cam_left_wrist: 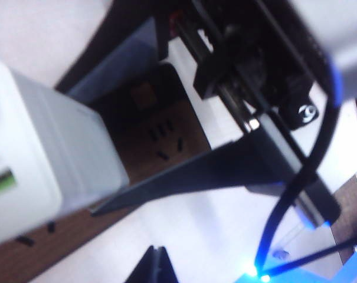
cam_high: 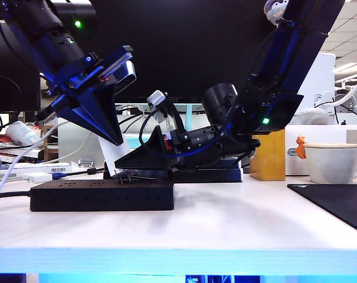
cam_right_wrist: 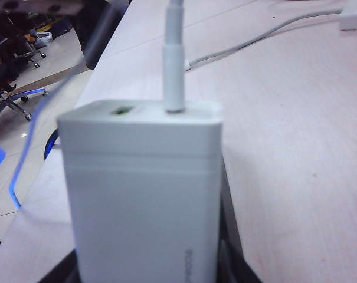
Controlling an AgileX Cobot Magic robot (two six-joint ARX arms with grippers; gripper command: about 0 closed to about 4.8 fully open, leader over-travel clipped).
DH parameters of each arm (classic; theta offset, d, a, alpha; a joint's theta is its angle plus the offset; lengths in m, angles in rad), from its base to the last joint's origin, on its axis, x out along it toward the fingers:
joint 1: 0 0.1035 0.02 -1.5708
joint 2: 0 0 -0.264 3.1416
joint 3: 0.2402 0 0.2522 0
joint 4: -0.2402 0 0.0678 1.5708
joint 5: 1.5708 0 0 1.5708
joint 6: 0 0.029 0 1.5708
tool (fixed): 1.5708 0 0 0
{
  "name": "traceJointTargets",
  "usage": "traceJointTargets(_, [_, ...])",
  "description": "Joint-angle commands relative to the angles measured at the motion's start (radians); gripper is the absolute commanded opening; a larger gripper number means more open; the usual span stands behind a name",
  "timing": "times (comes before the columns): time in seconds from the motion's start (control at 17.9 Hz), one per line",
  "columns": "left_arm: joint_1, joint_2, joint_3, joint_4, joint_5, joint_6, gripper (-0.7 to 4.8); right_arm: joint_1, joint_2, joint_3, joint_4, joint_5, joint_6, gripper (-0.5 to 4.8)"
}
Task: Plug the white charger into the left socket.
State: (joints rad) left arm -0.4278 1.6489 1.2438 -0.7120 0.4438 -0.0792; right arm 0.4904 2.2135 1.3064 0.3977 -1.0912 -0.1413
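White desk [cam_high: 225, 218]: left pincer [cam_high: 116, 140], right pincer [cam_high: 126, 162], charger [cam_high: 114, 154] prongs visible.

We see a smooth, glossy white plastic charger block [cam_right_wrist: 146, 194]. The long black power strip [cam_high: 101, 195] looks matt plastic to us; the pale tabletop [cam_high: 225, 227] is smooth.

Charger: the glossy white rectangular charger block [cam_high: 114, 154] has its lower end hidden behind a black finger of the right gripper.
Right gripper [cam_right_wrist: 160, 277]: cut off by the frame edge.
Power strip sockets [cam_left_wrist: 163, 138]: blurred.
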Motion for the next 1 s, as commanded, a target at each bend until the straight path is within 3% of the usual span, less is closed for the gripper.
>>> traceJointTargets(0.06, [0.0,-0.005,0.04,0.014,0.005,0.004,0.13,0.003,-0.005,0.001,0.0,-0.01,0.006,2.84])
traceJointTargets(0.17, [0.002,-0.007,0.069,0.015,-0.022,0.005,0.13,0.003,-0.005,0.001,0.003,-0.01,0.006,2.84])
traceJointTargets(0.22, [0.002,-0.011,0.093,0.016,-0.108,0.004,0.13,0.003,-0.005,0.001,0.003,-0.01,0.006,2.84])
traceJointTargets(0.5, [0.003,-0.012,0.097,0.039,-0.318,0.0,0.13,0.003,-0.005,0.001,0.003,-0.01,0.006,2.84])
traceJointTargets(1.0, [0.003,0.034,0.095,0.056,-0.336,0.0,0.13,0.003,-0.005,0.001,0.003,-0.01,0.006,2.84])
